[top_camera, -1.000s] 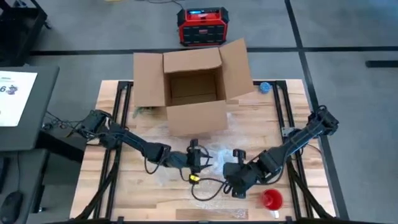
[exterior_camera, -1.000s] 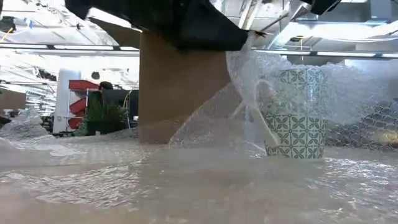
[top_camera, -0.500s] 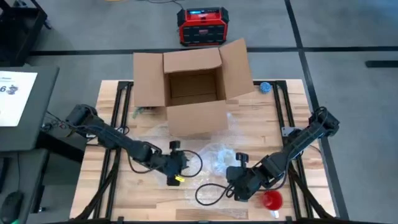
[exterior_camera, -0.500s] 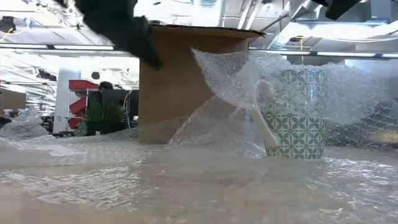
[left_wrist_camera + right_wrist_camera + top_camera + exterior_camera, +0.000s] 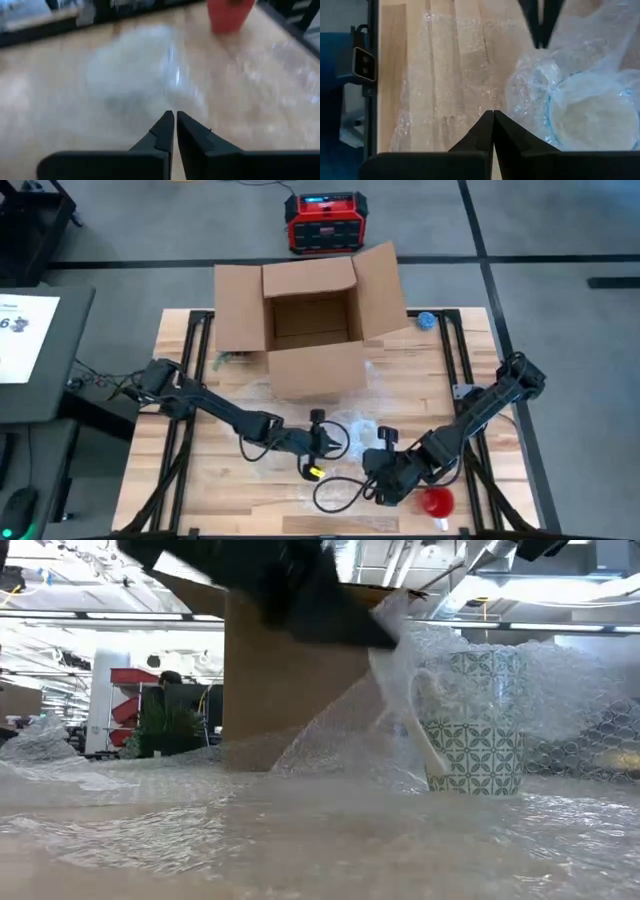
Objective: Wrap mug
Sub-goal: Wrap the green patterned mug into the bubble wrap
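A white mug with a green pattern [image 5: 480, 725] stands upright on the sheet of bubble wrap [image 5: 330, 755] at the table's middle [image 5: 358, 435]. The wrap rises loosely around it. From above, the mug's open mouth [image 5: 592, 112] shows through the wrap. My left gripper [image 5: 385, 640] is shut, left of the mug, at the wrap's raised flap. My right gripper [image 5: 493, 116] is shut and held high over the flat wrap on the mug's near side [image 5: 368, 468]. It does not touch the sheet. My left gripper meets the upper edge of the raised flap [image 5: 392, 632] with its shut fingertips [image 5: 540, 40], coming slantwise from the table's left and above. The flap stands up and leans toward the mug. Nothing shows between the fingers [image 5: 167, 131] in the left wrist view.
An open cardboard box [image 5: 310, 320] stands at the table's far middle, right behind the mug. A red object [image 5: 436, 500] lies near the front right corner. A black cable loop [image 5: 335, 485] lies in front of the mug. A small blue thing [image 5: 426, 320] sits at the far right.
My left gripper swung away toward the table's left edge, then came back to the mug. While it was away, the flap spread out to the left. Now the flap stands gathered against the mug's left side again. The mug has kept still.
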{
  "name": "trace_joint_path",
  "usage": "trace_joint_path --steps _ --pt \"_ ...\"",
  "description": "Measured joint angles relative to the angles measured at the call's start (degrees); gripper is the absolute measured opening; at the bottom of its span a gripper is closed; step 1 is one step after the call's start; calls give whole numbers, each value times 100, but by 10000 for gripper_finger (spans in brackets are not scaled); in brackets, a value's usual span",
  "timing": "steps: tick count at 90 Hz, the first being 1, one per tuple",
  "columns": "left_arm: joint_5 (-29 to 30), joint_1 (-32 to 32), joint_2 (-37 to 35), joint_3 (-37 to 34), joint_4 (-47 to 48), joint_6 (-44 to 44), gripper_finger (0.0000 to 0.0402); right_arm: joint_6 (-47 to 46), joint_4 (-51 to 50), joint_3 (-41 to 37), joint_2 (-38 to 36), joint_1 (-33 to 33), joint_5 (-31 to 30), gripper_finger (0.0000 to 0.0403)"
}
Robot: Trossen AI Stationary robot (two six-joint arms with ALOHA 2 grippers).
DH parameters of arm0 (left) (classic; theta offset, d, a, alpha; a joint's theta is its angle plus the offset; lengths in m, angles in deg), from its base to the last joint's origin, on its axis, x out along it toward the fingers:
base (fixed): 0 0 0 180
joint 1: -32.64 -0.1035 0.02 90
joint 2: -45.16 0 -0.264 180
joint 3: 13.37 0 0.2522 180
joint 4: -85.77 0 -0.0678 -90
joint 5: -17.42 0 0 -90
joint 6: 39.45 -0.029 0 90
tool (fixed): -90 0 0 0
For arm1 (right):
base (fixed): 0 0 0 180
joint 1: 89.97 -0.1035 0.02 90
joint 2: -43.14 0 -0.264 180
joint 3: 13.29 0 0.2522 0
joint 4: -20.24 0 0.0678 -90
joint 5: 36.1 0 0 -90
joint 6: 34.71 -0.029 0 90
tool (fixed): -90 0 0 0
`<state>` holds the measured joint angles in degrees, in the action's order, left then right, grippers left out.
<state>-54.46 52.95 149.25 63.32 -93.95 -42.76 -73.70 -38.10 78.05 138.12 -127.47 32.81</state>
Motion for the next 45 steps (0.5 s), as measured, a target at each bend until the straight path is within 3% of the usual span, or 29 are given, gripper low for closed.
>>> trace_joint_path --steps 20,38,45 --pt "-7 -154 -1 352 482 -161 0 -5 16 0 -2 18 -458 0" --pt "8 93 -399 1079 3726 784 0 -7 -17 0 -2 -70 -451 0" --pt "-324 162 -404 1232 4976 1328 0 -7 -8 0 -2 -78 -451 0"
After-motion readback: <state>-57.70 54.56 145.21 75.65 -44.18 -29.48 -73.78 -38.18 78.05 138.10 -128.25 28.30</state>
